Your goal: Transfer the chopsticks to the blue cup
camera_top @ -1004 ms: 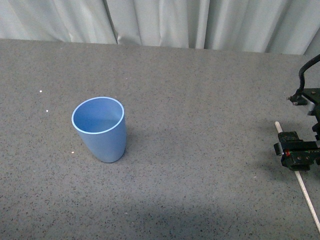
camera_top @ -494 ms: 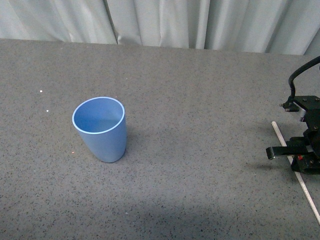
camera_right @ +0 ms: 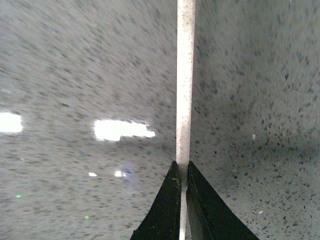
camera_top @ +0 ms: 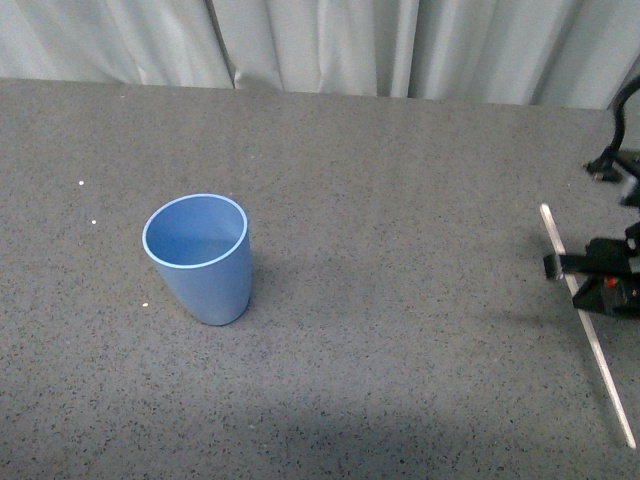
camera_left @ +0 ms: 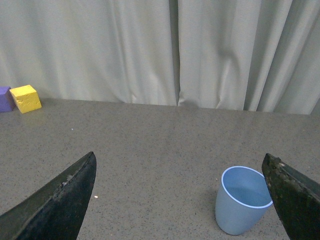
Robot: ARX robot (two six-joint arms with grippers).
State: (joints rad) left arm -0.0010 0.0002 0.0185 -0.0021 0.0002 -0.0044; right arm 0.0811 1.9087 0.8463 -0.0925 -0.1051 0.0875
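The light blue cup stands upright on the grey table, left of centre in the front view; in the left wrist view the blue cup sits near one finger. At the far right, my right gripper is shut on the pale chopsticks, a long stick slanting from back to front above the table. Seen from the right wrist, the chopsticks run straight out from between the closed black fingertips. My left gripper is open and holds nothing, its dark fingers at the frame's two sides.
A grey speckled table stretches to pale curtains at the back. A yellow block and a purple block sit by the curtain in the left wrist view. Small white specks lie left of the cup.
The right gripper has closed on the chopsticks and raised them; the stick's far end now sits higher in the front view. The cup has not moved.
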